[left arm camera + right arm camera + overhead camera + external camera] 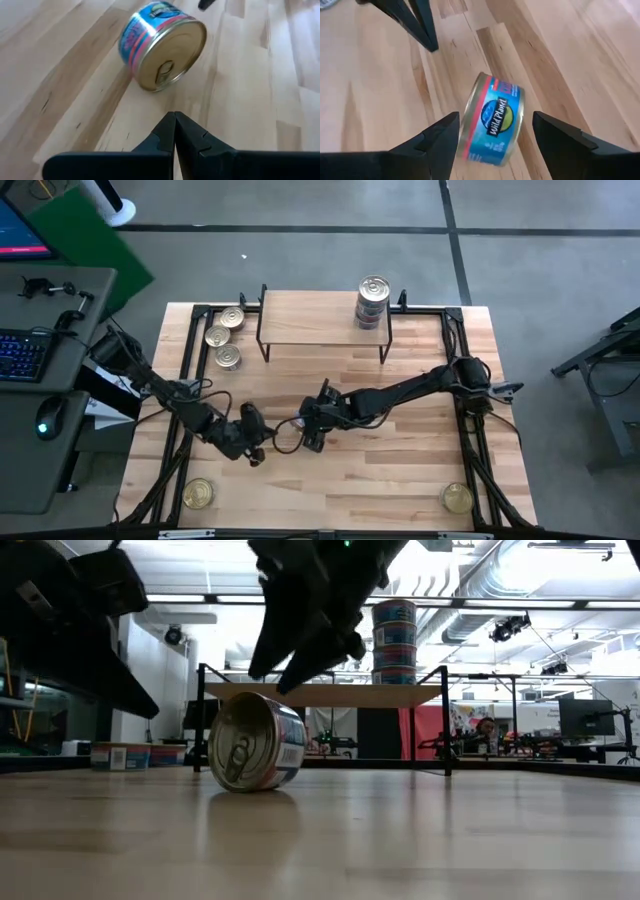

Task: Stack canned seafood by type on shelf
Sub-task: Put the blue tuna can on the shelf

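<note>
Gold-lidded tins made up most of what was left: going left to right in the high view, one tin (198, 494) lay flat at the near left corner, three tins (223, 337) sat clustered just left of the shelf (322, 317), and the left gripper (174, 131) rested mid-table with its fingers pressed together, holding nothing. Just beside it a blue-and-pink labelled tin (256, 741) stood on its edge on the tabletop (400, 840), pull-tab lid facing the left wrist camera. Right gripper (492, 137) hung over that tin with fingers spread wide either side of it, apparently not touching yet, though the angle was poor. Further right, a stack of four tins (373, 301) stood on the shelf's right end, and one more tin (457, 498) lay at the near right corner. My read: four shelved, six remaining, so roughly two-fifths done.
</note>
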